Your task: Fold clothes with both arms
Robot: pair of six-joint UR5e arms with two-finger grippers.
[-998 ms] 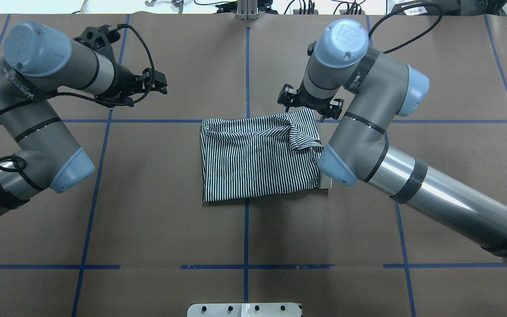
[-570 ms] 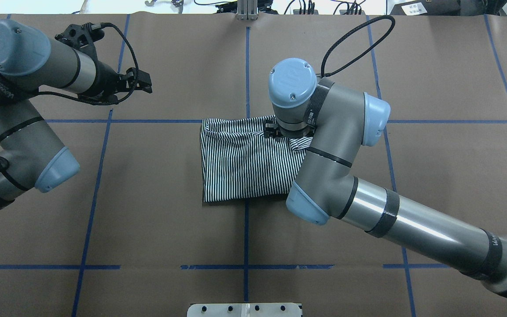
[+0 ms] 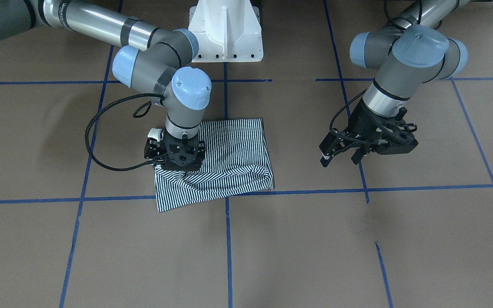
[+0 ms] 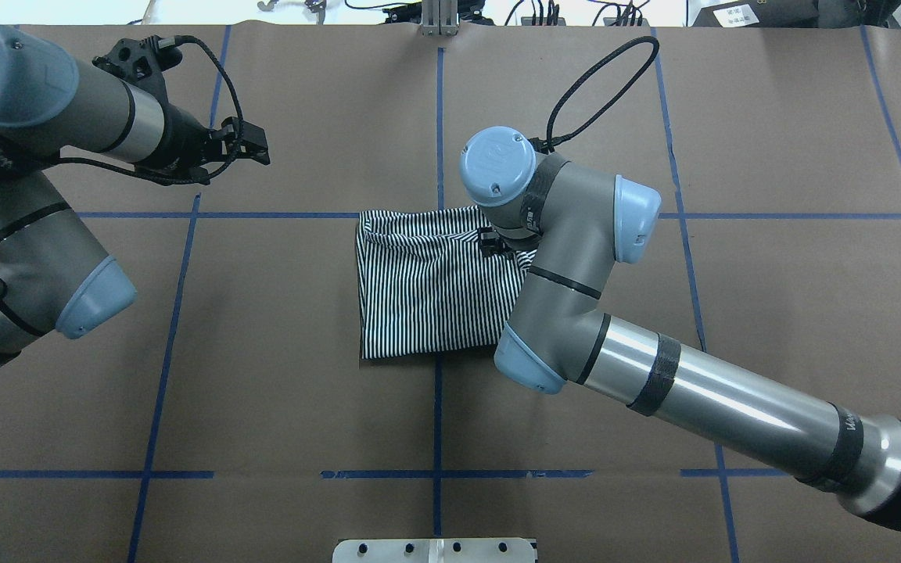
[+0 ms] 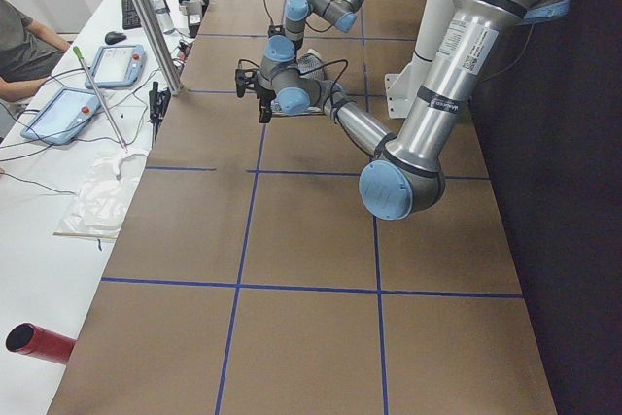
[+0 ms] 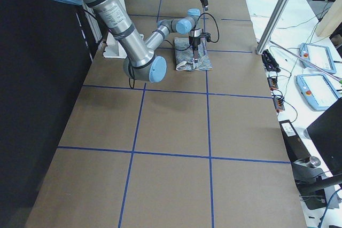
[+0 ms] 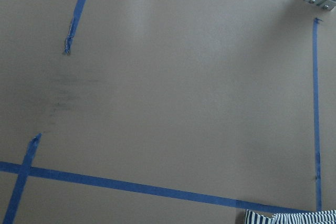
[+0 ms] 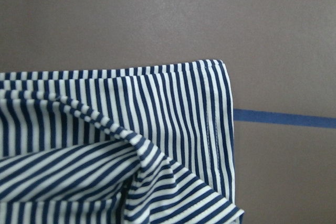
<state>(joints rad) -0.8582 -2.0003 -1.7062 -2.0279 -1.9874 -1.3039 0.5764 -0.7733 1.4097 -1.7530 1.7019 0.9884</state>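
The striped clothes [image 3: 238,149] lie folded into a rough rectangle at the table's middle, also seen in the overhead view as the clothes [image 4: 419,281]. My right gripper [image 3: 173,167] points straight down onto their far-right part, and wrinkles radiate from under it. Its fingertips are hidden, so I cannot tell its state. The right wrist view shows a raised ridge of striped cloth [image 8: 157,108] and a hemmed edge. My left gripper [image 3: 338,156] hovers open over bare table, well off to the shirt's left, and holds nothing; in the overhead view it is the left gripper [image 4: 259,148].
Brown paper with blue tape lines [image 4: 436,391] covers the table. The white pedestal base [image 3: 225,30] stands at the robot's side. A side bench carries tablets [image 5: 117,65], cables and a seated person's arm [image 5: 19,46]. An aluminium post [image 5: 146,17] rises at the far edge.
My right arm swung in from the shirt's far-right corner and came down over the cloth, toward my base. The left arm drew back a little to the left, its gripper still open.
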